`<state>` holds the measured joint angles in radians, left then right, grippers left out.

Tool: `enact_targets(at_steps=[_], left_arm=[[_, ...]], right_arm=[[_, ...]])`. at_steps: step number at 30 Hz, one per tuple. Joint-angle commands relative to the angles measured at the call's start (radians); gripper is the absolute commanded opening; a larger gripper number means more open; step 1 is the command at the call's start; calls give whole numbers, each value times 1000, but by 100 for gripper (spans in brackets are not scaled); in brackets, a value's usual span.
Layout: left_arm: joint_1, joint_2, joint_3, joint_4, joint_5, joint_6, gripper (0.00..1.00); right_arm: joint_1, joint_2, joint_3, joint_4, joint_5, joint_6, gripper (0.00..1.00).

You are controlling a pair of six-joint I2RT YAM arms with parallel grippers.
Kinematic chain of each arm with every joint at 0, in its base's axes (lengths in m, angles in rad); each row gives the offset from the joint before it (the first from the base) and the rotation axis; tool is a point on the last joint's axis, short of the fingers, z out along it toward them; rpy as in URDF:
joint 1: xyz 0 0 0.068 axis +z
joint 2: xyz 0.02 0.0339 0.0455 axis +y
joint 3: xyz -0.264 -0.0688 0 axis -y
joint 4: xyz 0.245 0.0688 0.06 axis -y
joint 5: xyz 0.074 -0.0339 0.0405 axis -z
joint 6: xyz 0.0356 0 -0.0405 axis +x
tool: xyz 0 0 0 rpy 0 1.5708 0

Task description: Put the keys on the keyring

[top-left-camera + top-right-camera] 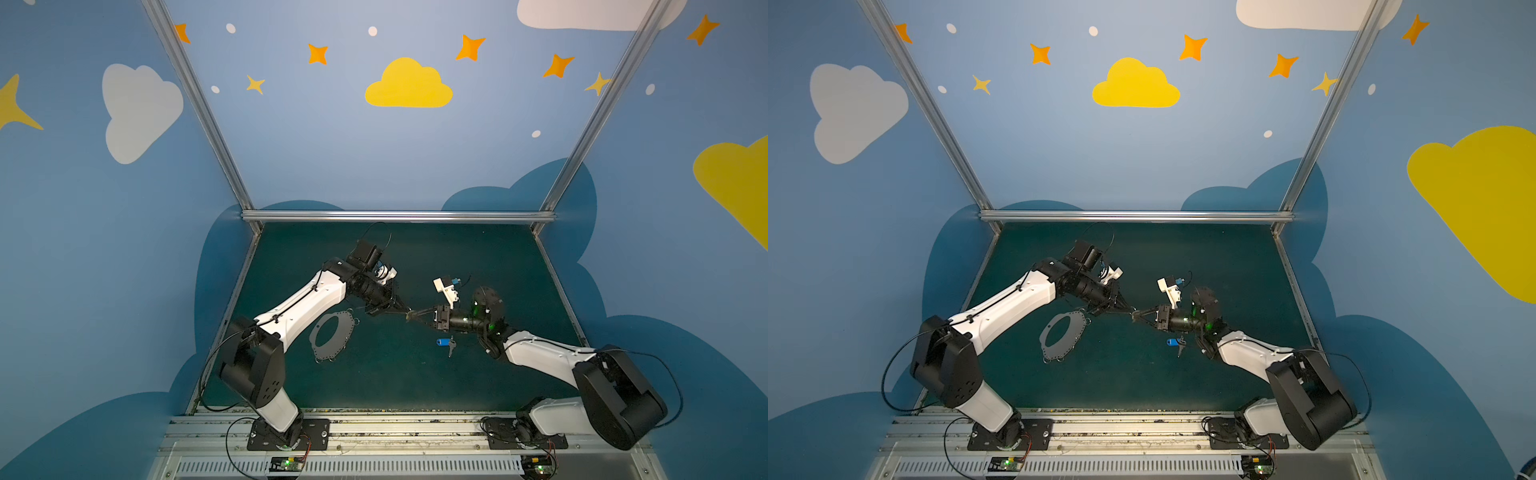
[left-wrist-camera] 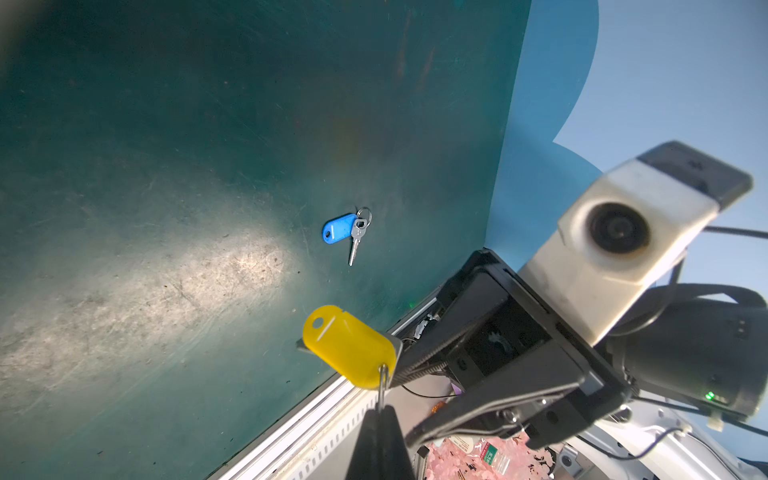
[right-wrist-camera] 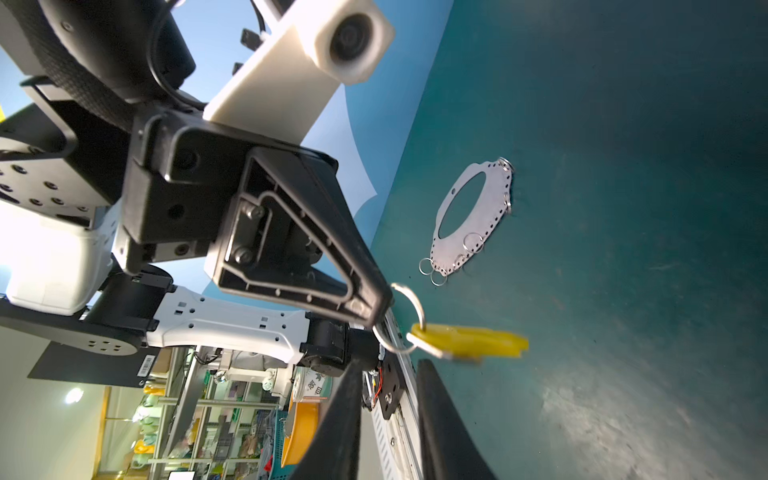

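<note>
The yellow-tagged key [image 2: 349, 345] hangs in the air above the middle of the mat, in both top views [image 1: 409, 316] [image 1: 1133, 316]. My left gripper [image 2: 380, 409] is shut on its wire split ring [image 3: 405, 316]. My right gripper [image 3: 388, 365] faces it from the right, jaws open a little. The yellow tag [image 3: 469, 340] sits just past its fingertips with nothing between them. The blue-tagged key [image 1: 444, 342] [image 2: 338, 227] lies flat on the mat under the right wrist. The keyring plate [image 1: 328, 353] [image 3: 494, 199] lies on the mat below the left forearm, several small rings along its edge.
The green mat [image 1: 395, 374] is fenced by aluminium rails at the back [image 1: 399, 216] and front [image 1: 374, 419]. Both arm bases stand on the front rail. The two grippers [image 1: 1133, 312] meet tip to tip at mid-table.
</note>
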<state>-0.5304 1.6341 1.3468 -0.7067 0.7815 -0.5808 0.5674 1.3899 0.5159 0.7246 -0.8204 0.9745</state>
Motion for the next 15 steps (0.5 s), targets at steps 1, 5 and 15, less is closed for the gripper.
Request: enact_targets(at_steps=[1, 5, 15], left_arm=[[0, -10, 23, 1, 26, 9, 4], [-2, -19, 19, 4, 36, 12, 4], [-2, -45, -11, 42, 69, 6, 4]], right_arm=[[-1, 24, 9, 133, -16, 55, 24], [-6, 36, 23, 140, -4, 59, 27], [-5, 77, 40, 190, -28, 85, 25]])
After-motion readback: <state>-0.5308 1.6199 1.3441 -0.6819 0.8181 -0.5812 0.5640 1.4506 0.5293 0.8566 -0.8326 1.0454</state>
